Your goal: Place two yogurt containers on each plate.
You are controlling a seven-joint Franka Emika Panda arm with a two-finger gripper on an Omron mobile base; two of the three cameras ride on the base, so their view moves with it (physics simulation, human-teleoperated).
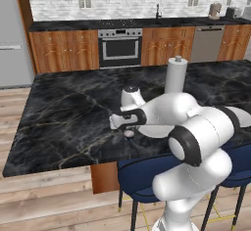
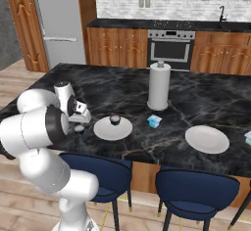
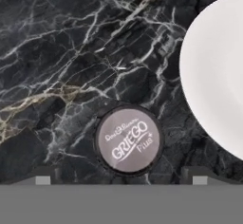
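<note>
While the tool (image 3: 121,178) hangs wide open and empty above a dark yogurt cup (image 3: 129,140) near the bench's front edge, just beside the plate (image 3: 213,71), its fingers look lined up to straddle it.

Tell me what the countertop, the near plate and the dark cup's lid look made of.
Countertop: polished black marble or a stone look-alike, judging by the pale veins.
Near plate: plain matte white, likely ceramic, though plastic is possible; smooth and unpatterned.
Dark cup's lid: greyish printed foil or film with "GRIEGO" lettering, ringed by a dark rim that looks plastic.
</note>
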